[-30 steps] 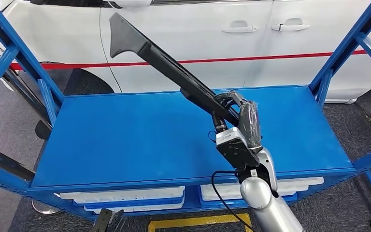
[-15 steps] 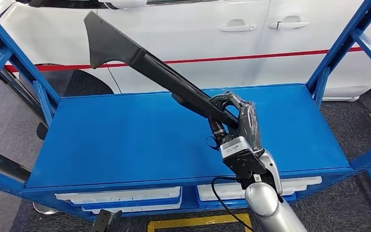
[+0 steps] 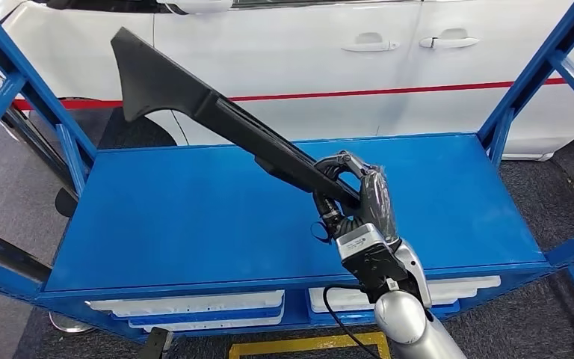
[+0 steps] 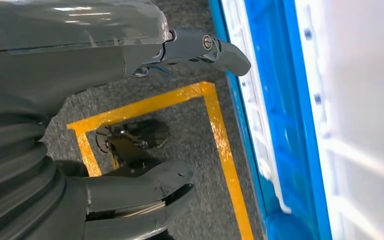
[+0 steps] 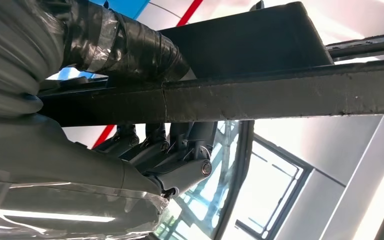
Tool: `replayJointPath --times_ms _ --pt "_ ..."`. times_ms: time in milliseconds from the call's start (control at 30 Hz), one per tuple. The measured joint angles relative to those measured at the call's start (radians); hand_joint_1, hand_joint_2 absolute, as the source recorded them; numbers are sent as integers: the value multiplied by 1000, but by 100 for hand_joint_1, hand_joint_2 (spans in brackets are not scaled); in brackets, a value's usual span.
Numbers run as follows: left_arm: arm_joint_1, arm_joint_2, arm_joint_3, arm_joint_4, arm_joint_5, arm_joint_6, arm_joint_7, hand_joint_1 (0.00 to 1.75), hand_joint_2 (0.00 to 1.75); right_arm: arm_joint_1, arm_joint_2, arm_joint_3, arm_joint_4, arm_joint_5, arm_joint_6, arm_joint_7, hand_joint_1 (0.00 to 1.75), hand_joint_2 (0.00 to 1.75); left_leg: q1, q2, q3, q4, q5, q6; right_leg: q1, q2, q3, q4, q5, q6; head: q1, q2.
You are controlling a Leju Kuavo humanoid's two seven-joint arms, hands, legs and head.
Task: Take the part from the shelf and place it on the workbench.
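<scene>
A long black plastic trim part (image 3: 217, 112) with a flared flat end is held aloft over the blue shelf (image 3: 194, 217), slanting up toward the far left. My right hand (image 3: 359, 198) grips its lower end, fingers wrapped around the bar. In the right wrist view the part (image 5: 260, 95) runs across the picture with the fingers (image 5: 175, 150) curled around it. My left hand (image 4: 105, 130) hangs low beside the shelf front over the floor, fingers apart and holding nothing.
Blue uprights (image 3: 531, 75) frame the shelf on both sides. A white car (image 3: 329, 60) with a red stripe stands right behind it. White trays (image 3: 194, 303) sit on the lower level. Yellow floor tape (image 4: 215, 135) marks the grey floor in front.
The right hand has drawn back toward me and slightly left, carrying the part; its flared end has swung farther left and looms larger.
</scene>
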Motion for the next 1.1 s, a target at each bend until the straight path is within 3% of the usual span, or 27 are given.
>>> replayJointPath --times_ms 33,133,167,200,233,267,333,367,467,533,633,700,733,833,867,967,1000,1033,1100 --pt "-1 -1 2 0 1 0 2 0 175 0 0 0 -3 0 0 -1 175 175 3 1 2 -6 4 6 0 0 -14 32 -22 4 0 0" --pt "-1 -4 5 0 3 -1 5 0 175 3 -1 1 -6 -2 0 -2 175 175 2 3 0 -5 8 13 -5 0 -96 211 -112 12 0 0" --pt "-1 -5 6 1 3 -1 7 0 175 5 -1 1 -6 -5 0 -2 175 175 2 4 -1 -2 9 13 -6 -1 -112 247 -121 14 0 0" --pt "-1 -6 6 1 3 -2 10 0 175 6 -1 2 -6 -8 0 -2 175 175 2 4 -3 1 9 13 -8 -1 -110 247 -110 16 0 0" --pt "-1 -8 7 2 3 -2 12 0 175 6 -1 2 -6 -13 0 -2 175 175 2 3 -5 5 8 12 -10 -1 -89 209 -83 16 0 0" --pt "-1 -9 7 3 3 -3 15 0 175 5 -1 2 -6 -16 0 -1 175 175 2 2 -7 9 7 10 -11 -1 -55 145 -49 14 0 0" --pt "-3 -11 8 5 1 -3 18 0 175 2 -1 2 -7 -22 1 0 175 175 -1 0 -12 17 5 3 -10 -1 1 33 -7 9 0 0" --pt "-3 -11 8 6 0 -3 19 0 175 1 -1 2 -7 -24 1 1 175 175 -3 0 -15 20 6 -3 -8 0 12 6 0 5 0 0" --pt "-5 -12 8 8 -2 -3 21 0 175 1 -1 3 -7 -30 2 3 175 175 -2 0 -22 23 10 -20 -6 1 6 -4 11 -12 0 0" --pt "-6 -13 9 9 -3 -3 22 0 175 -1 -1 4 -7 -33 2 4 175 175 1 1 -37 58 -29 -30 -8 -3 -1 -11 24 -28 0 0" --pt "-8 -13 10 11 -3 -3 22 0 175 -3 0 8 -7 -35 2 5 175 175 4 1 -85 215 -149 -40 -6 -8 -25 -13 45 -39 -1 0" --pt "-9 -13 10 14 -3 -3 23 0 175 -3 0 8 -7 -36 3 6 175 175 4 1 -79 259 -173 -41 -4 -8 -47 -11 60 -39 -1 0" --pt "-9 -13 10 15 -4 -3 23 0 175 -3 0 9 -7 -36 4 6 175 175 4 1 -51 230 -160 -39 -3 -8 -58 -9 68 -38 -1 0" --pt "-17 -13 11 15 -4 -3 25 0 175 -5 0 9 -7 -40 7 8 175 175 -1 1 70 44 -105 -25 -1 -8 -81 -8 93 -29 -1 0" --pt "-20 -13 12 15 -4 -3 26 0 175 -6 0 9 -6 -42 9 8 175 175 -4 0 87 9 -96 -20 -1 -9 -84 -10 102 -23 -1 0" --pt "-24 -15 14 15 -3 -3 32 0 175 -9 0 13 -5 -47 14 6 175 175 -9 0 78 -3 -71 -4 -3 -10 -84 -22 126 -4 -1 0" --pt "-24 -16 15 16 -3 -3 33 0 175 -9 0 15 -4 -49 15 6 175 175 -7 3 74 -7 -58 2 -4 -8 -87 -19 120 1 0 0" --pt "-26 -17 15 16 -3 -3 34 0 175 -10 -1 15 -2 -50 17 5 175 175 -4 5 66 -12 -43 9 -5 -7 -95 -4 94 6 0 0" --pt "-28 -19 17 16 -2 -3 35 0 175 -10 -1 16 2 -56 18 1 175 175 -2 10 41 -16 -15 18 -8 -3 -120 86 -7 12 0 0"
